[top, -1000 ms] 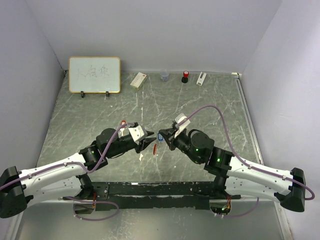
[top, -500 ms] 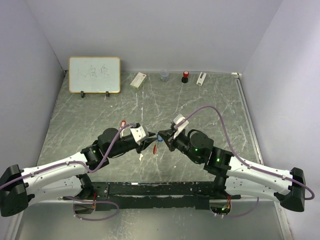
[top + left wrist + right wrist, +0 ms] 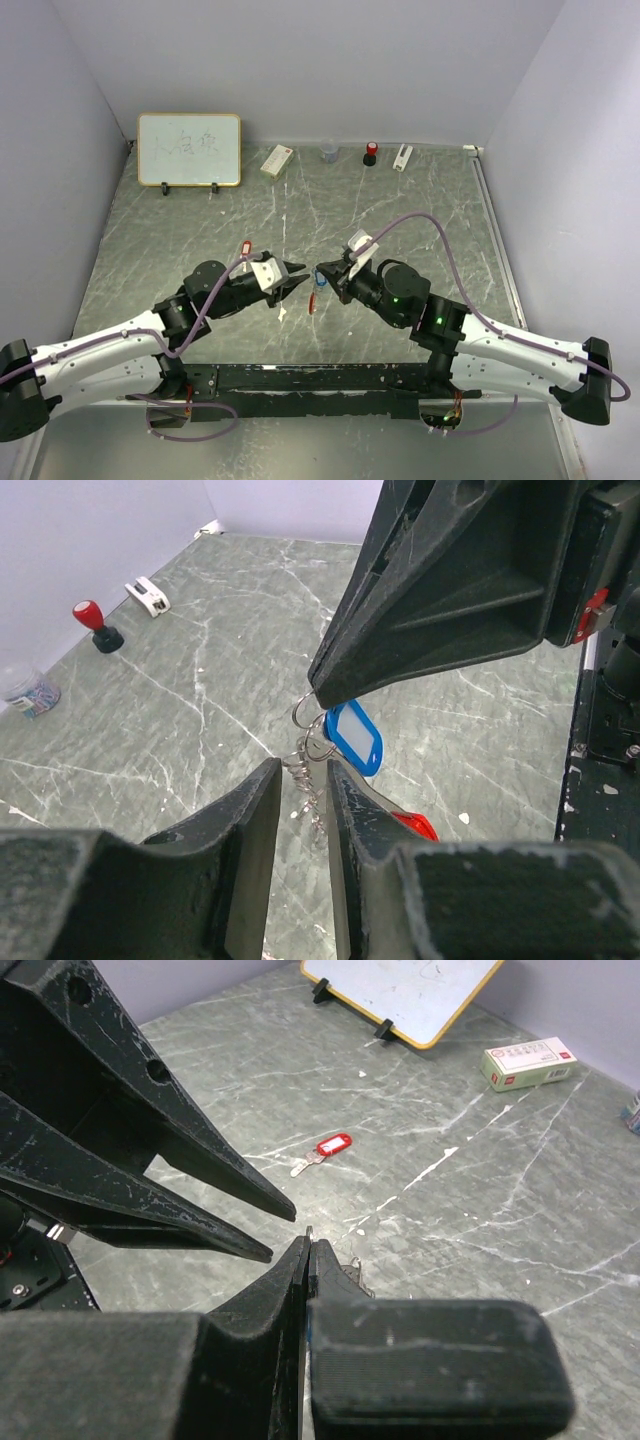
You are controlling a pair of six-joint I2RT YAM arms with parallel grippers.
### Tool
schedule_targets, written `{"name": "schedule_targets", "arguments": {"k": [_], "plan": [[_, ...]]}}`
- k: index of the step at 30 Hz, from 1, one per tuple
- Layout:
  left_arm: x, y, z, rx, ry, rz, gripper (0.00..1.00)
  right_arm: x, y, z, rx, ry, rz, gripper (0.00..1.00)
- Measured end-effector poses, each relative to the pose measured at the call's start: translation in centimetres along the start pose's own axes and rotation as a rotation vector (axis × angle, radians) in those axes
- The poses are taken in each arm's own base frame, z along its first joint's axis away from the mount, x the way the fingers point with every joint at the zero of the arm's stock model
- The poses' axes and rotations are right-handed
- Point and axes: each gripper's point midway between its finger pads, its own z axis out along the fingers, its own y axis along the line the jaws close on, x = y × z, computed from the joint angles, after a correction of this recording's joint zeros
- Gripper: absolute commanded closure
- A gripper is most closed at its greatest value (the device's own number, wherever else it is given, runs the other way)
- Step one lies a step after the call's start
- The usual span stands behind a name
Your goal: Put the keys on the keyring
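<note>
My right gripper [image 3: 320, 272] is shut on the keyring's thin metal ring [image 3: 301, 712], a bit of which pokes out past its tips [image 3: 308, 1244]. The blue-headed key [image 3: 355, 738] hangs from that ring. The grey chain [image 3: 305, 782] and red fob [image 3: 415, 825] dangle below it above the table; the fob also shows in the top view [image 3: 312, 299]. My left gripper [image 3: 295, 271] is open just left of it, its fingertips just short of the chain [image 3: 300, 785]. The red-headed key [image 3: 326, 1148] lies on the table behind the left gripper [image 3: 247, 245].
A whiteboard [image 3: 189, 149] stands at the back left. Along the back wall are a white box [image 3: 277, 160], a small jar [image 3: 329, 152], a red stamp [image 3: 370, 153] and a white stapler-like item [image 3: 402, 157]. A black rail [image 3: 310, 378] runs along the near edge.
My left gripper has closed slightly, but its fingers still stand apart. The right gripper has hardly moved.
</note>
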Motion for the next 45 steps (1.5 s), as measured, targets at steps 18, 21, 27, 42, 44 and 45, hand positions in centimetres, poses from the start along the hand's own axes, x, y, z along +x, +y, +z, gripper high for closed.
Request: {"name": "schedule_targets", "arguments": {"k": [18, 21, 27, 42, 44, 45], "plan": [[1.8, -1.3, 0.9, 0.075, 0.044, 0.014, 0.71, 0.4, 0.6, -0.2, -0.043, 0.018, -0.012, 1.0], [2.0, -1.3, 1.0, 0.077, 0.05, 0.017, 0.74, 0.4, 0.7, -0.2, -0.047, 0.018, -0.016, 1.0], [2.2, -1.4, 1.1, 0.082, 0.054, 0.021, 0.78, 0.4, 0.7, -0.2, -0.051, 0.018, -0.02, 1.0], [1.5, -1.6, 1.3, 0.098, 0.031, 0.024, 0.87, 0.4, 0.9, -0.2, -0.058, 0.017, -0.019, 1.0], [1.3, -1.6, 1.3, 0.098, 0.026, 0.024, 0.88, 0.4, 0.9, -0.2, -0.058, 0.017, -0.019, 1.0], [1.2, -1.6, 1.3, 0.098, 0.025, 0.024, 0.89, 0.4, 0.9, -0.2, -0.058, 0.017, -0.019, 1.0]]}}
